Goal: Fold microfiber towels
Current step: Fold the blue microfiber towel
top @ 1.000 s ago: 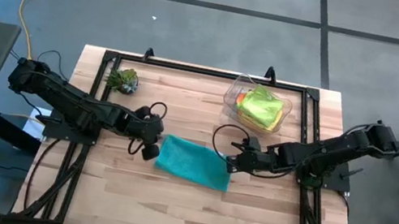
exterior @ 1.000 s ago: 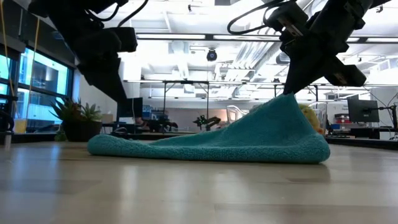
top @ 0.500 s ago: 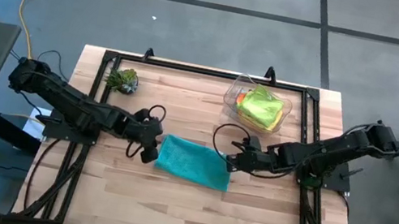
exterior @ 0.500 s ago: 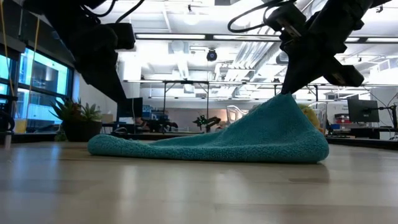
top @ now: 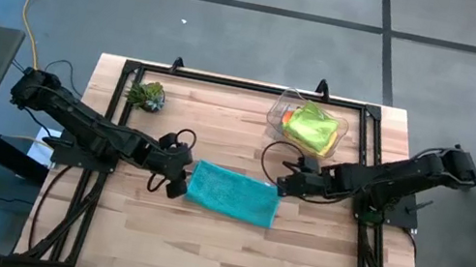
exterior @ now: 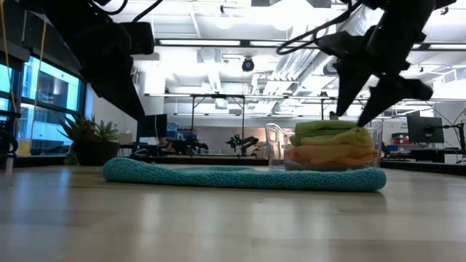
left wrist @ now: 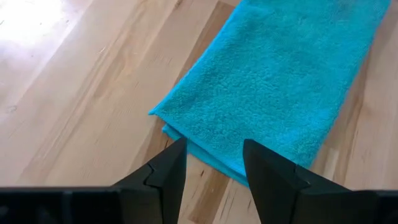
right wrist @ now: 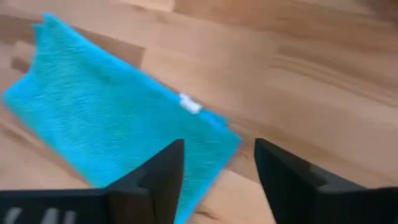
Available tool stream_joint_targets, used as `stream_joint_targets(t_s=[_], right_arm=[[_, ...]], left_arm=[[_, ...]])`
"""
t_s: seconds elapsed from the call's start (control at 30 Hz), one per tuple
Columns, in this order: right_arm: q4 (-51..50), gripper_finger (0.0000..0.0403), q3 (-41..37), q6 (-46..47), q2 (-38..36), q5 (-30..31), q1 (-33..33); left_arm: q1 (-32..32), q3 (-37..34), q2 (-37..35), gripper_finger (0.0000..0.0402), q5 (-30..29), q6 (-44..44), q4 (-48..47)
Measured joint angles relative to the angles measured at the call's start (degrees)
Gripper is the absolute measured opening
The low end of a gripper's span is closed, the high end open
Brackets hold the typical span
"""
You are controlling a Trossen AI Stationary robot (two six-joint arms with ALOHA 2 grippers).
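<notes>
While both pincers hover spread and empty, teal towel (top: 232, 194) lies flat, folded, mid-table: left gripper (top: 177, 185) just beside its left edge, right gripper (top: 287, 185) just above its far right corner. Remaining towels (top: 310, 127) sit stacked in clear bin (top: 278, 113), far right.

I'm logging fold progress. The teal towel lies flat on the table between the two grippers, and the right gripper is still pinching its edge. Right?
Not quite. The teal towel does lie flat between the grippers, but the right gripper is open and clear of it. The low view and right wrist view show this. The left gripper is open too.
</notes>
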Motion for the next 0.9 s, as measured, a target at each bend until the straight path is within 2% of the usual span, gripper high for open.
stream_joint_targets(t_s=[0.1, 0.23, 0.33, 0.5, 0.67, 0.9], right_arm=[[-3.2, 0.0213, 0.0, 1.2, -1.6, -1.3, 0.9], [-2.9, 0.0221, -0.3, 4.2, -1.5, -6.2, 5.0], [2.7, 0.0222, -3.5, 10.1, -1.3, -6.2, 8.7], [18.5, 0.0222, -11.6, 21.0, -0.9, -5.0, 12.8], [23.6, 0.0222, -14.3, 25.4, 1.2, -4.9, 12.9], [23.9, 0.0222, -11.5, 27.0, 7.7, -5.1, 10.4]], left_arm=[[-0.3, 0.0, 0.0, 0.0148, 0.0, -0.1, -1.2], [-1.6, -0.6, 0.0, 0.0148, 0.0, -0.2, -0.1], [-2.9, -3.1, 0.0, 0.0148, 1.1, -0.7, 3.8], [-4.5, -8.9, 0.0, 0.0147, 6.5, -6.3, 13.0], [-5.8, -10.3, 0.0, 0.0147, 7.7, -9.1, 16.1], [-5.5, -10.3, 0.0, 0.0147, 7.2, -8.7, 14.0]])
